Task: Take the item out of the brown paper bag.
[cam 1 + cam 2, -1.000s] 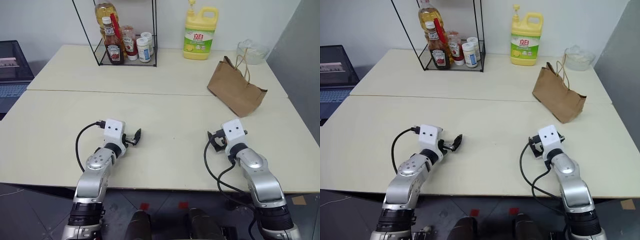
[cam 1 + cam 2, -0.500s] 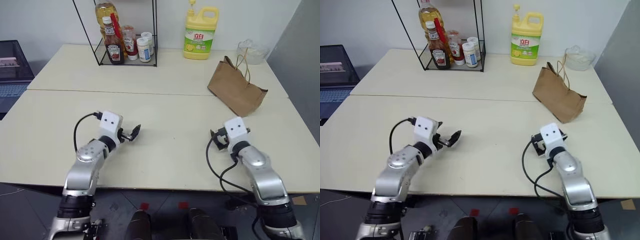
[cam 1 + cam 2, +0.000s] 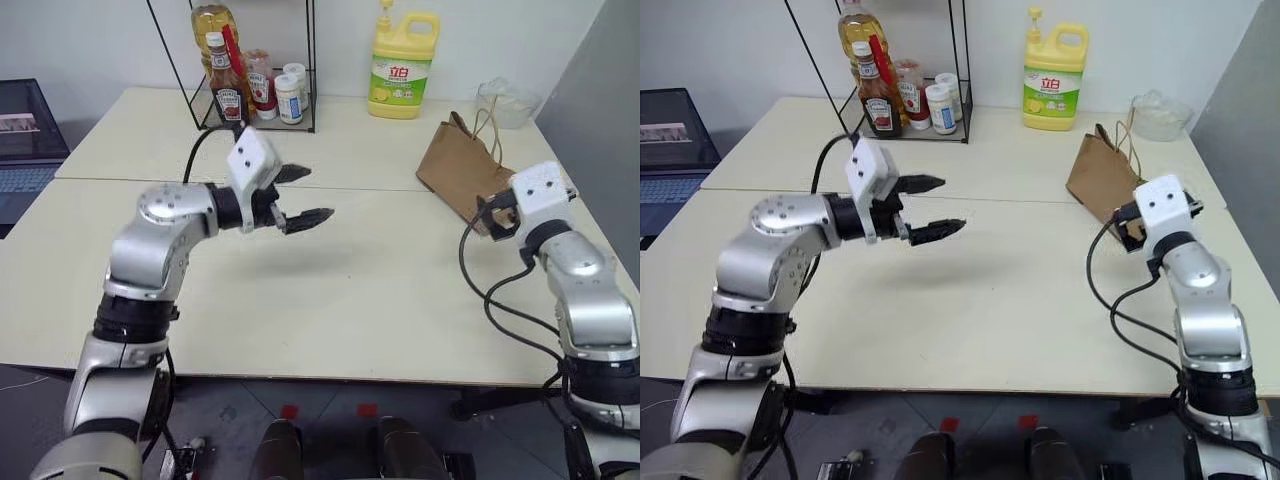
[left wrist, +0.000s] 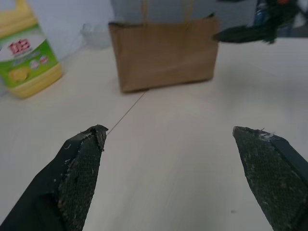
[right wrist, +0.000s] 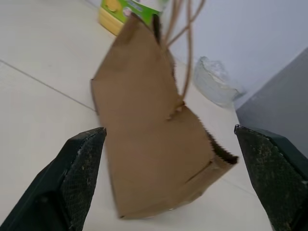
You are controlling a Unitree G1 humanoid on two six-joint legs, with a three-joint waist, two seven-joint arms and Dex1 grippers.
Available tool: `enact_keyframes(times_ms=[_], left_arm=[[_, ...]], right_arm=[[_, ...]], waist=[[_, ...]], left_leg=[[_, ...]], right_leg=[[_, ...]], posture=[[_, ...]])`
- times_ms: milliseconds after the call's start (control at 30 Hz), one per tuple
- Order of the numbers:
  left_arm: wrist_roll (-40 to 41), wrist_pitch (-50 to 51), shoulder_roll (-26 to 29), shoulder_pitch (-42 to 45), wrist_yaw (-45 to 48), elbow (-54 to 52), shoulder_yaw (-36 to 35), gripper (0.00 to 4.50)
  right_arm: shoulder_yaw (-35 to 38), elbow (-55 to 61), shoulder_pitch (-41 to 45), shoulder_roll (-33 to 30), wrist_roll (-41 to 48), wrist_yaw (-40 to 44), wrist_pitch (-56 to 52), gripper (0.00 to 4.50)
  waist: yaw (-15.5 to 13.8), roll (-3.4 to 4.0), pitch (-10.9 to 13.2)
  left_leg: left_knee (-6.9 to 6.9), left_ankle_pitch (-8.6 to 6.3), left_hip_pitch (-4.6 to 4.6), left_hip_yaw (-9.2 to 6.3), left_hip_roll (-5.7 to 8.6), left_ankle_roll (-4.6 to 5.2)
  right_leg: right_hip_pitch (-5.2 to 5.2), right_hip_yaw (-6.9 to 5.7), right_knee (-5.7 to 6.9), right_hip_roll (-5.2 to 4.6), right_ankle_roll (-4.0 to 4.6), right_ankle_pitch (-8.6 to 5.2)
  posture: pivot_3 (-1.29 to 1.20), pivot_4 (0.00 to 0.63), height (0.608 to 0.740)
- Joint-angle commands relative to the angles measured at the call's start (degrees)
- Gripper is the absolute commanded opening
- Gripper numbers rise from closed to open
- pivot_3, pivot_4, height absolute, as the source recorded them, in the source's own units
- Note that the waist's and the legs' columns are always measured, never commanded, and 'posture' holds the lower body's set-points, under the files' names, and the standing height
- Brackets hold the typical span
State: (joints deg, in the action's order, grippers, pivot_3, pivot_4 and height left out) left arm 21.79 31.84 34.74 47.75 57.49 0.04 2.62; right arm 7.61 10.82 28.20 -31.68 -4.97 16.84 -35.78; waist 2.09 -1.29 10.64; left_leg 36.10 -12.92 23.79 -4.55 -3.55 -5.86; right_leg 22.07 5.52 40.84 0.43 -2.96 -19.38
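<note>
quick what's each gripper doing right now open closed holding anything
Left gripper: open, holding nothing.
Right gripper: open, holding nothing, facing the brown paper bag.

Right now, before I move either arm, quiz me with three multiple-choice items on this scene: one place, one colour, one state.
1. The crumpled brown paper bag is nearest:
A the right pincer
B the wire rack
C the laptop

2. The tall detergent jug is:
A red
B yellow
C blue

3. The left pincer is:
A shut on the bag
B shut, empty
C open, empty

Answers: 1 A, the right pincer hangs just in front of the bag. 2 B, yellow body with a green label. 3 C, its fingers stand spread over bare table.
</note>
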Motion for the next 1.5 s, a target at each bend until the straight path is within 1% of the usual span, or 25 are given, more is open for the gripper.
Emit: enact_keyframes(times_ms=[33,233,467,600,700,800,1033,1067,1500], left_arm=[[2.15,0.22,-0.14,4.59,4.73,2.06,0.61,4.48],[0.82,-2.21,-1.16,7.79,6.3,7.0,0.89,4.48],[-0.12,-4.15,-1.45,8.67,6.15,8.85,0.98,4.48],[-0.23,-4.27,-1.21,8.01,5.78,8.16,0.59,4.48],[-0.13,-4.2,-0.84,6.98,5.29,7.21,0.24,4.5],[-0.07,-4.14,-0.57,6.48,4.98,6.83,0.05,4.5],[0.16,-3.73,0.13,5.76,4.61,5.54,-0.08,4.5],[0.21,-3.7,0.21,5.8,4.62,5.48,-0.08,4.5],[-0.19,-5.06,-0.11,7.1,5.02,6.87,0.28,4.5]], right_arm=[[0.18,-6.53,6.57,-1.42,2.79,3.73,2.62,4.5],[-1.78,-22.11,16.29,-1.81,2.97,6.65,9.59,4.5],[-4.58,-44.74,27.05,-2.18,0.44,6.31,21.43,4.5],[-5.36,-51.79,30.86,-1.79,0.81,8.07,25.12,4.5],[-5.23,-54.5,32.83,-1.36,1.45,9.0,26.82,3.88],[-5.49,-56.49,34.16,-1.24,1.49,10.17,28.12,2.86],[-6.45,-60.16,35.36,-1.94,1.1,11.71,29.99,0.29],[-6.46,-60.53,35.61,-1.99,1.2,12.09,30.12,0.03],[-6.96,-62.67,37.17,-3.09,-0.06,12.71,34.13,0.03]], waist=[[0.45,0.03,0.02],[1.21,0.04,0.03],[1.36,0.06,0.04],[1.36,0.07,0.04],[1.43,0.08,0.05],[1.59,0.09,0.06],[1.61,0.1,0.06],[1.62,0.1,0.06],[1.67,0.1,0.06]], left_leg=[[0.0,0.0,0.0,0.01,0.0,0.0],[-0.01,0.01,0.0,0.01,0.0,0.0],[-0.01,0.01,0.03,0.03,0.0,0.0],[-0.02,0.09,0.04,0.03,0.0,-0.14],[-0.02,0.09,0.04,0.04,0.0,-0.15],[-0.02,0.1,0.04,0.04,-0.01,-0.16],[-0.01,0.1,0.05,0.04,0.0,-0.17],[-0.01,0.1,0.05,0.04,0.0,-0.17],[-0.01,0.12,0.04,0.04,-0.01,-0.19]], right_leg=[[0.0,0.0,0.0,0.0,0.0,0.0],[0.01,0.01,-0.01,0.01,0.0,0.0],[0.06,0.01,0.0,-0.01,0.01,0.0],[0.06,0.02,-0.02,-0.02,0.01,0.0],[0.06,0.02,-0.02,-0.02,0.01,0.0],[0.06,0.02,0.0,-0.02,0.01,0.0],[0.06,0.02,0.0,-0.02,0.01,0.0],[0.06,0.02,0.0,-0.03,0.01,0.0],[0.06,0.02,0.0,-0.03,0.01,0.0]], posture=[[0.0,0.15,0.74],[0.0,0.15,0.74],[0.0,0.15,0.74],[0.0,0.15,0.74],[0.0,0.15,0.74],[0.0,0.15,0.74],[0.0,0.15,0.74],[0.0,0.15,0.74],[0.0,0.15,0.74]])
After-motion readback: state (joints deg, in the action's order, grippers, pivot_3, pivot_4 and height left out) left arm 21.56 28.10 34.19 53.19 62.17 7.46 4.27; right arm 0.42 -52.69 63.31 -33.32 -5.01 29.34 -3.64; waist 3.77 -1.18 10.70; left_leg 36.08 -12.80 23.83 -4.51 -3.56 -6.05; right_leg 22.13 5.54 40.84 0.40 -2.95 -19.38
